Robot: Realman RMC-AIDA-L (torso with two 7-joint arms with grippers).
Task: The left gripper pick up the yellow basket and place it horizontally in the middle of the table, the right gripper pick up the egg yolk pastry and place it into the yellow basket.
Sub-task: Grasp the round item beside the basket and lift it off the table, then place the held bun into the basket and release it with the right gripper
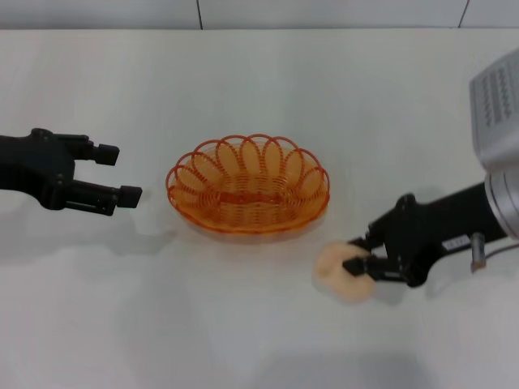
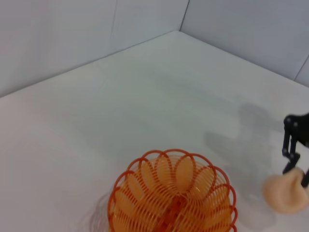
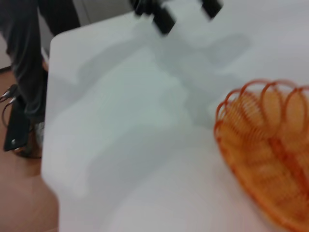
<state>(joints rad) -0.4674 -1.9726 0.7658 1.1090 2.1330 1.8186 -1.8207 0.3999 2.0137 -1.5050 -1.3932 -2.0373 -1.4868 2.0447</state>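
Basket (image 1: 248,185): orange-yellow wire loops, oval, scalloped rim; sits upright and lengthwise across the middle of the bench (image 1: 259,89). Nothing lies inside it. It also shows in the left wrist view (image 2: 173,195) and, at the frame edge, in the right wrist view (image 3: 268,150).

Pastry (image 1: 345,271): pale cream dome, on the robot's right side of the basket and nearer the robot, apart from the rim. It sits low over the bench; whether it touches the surface I cannot tell. In the left wrist view (image 2: 286,192) it shows beside the basket with black fingers on it.

Right hand (image 1: 361,255): black, with a small white label on its body, reaching in from the right. Its fingers are closed around the pastry, one on each side.

Left hand (image 1: 117,173): black, on the robot's left of the basket, near it but not touching. Its two fingers are spread apart with nothing between them and point toward the basket. Its fingertips (image 3: 164,20) show at the frame edge in the right wrist view.

Bench: plain white; shadows of both arms fall on it.

Background: a dark-clothed figure (image 3: 29,63) stands past the bench corner in the right wrist view.
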